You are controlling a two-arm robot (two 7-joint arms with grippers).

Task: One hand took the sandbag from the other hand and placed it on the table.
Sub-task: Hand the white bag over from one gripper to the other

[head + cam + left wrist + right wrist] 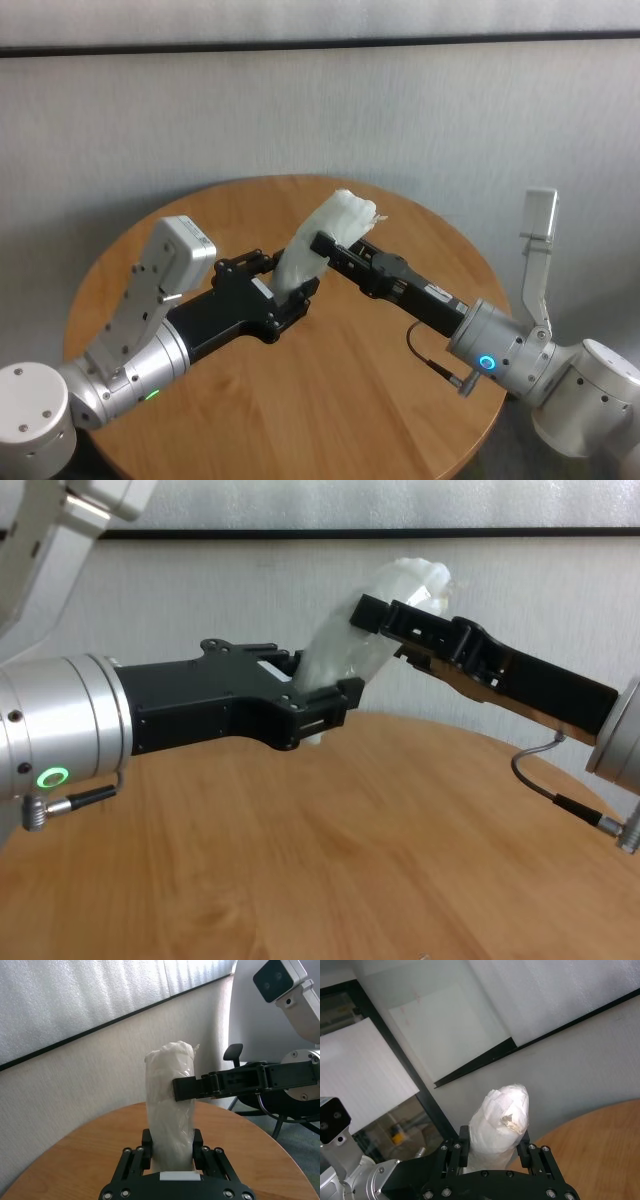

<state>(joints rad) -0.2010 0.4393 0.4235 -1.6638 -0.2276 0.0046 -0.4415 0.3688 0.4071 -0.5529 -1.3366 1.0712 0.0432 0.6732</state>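
Observation:
The white lumpy sandbag (322,232) hangs tilted above the middle of the round wooden table (350,400), held by my right gripper. My left gripper (288,280), the one with the green ring light, is opening at its lower end; in the left wrist view its fingers (147,1142) sit on either side of the sandbag (169,1110). My right gripper (335,240), with the blue ring light, is shut across the upper part, just below the twisted tip. The right wrist view shows its fingers (464,1145) clamping the sandbag (502,1120). The chest view shows both grippers well off the tabletop (300,860).
The two forearms stretch over the table from the near left and the near right and meet above its middle. A grey wall stands behind the table. The right arm's thin cable (425,355) hangs well above the wood.

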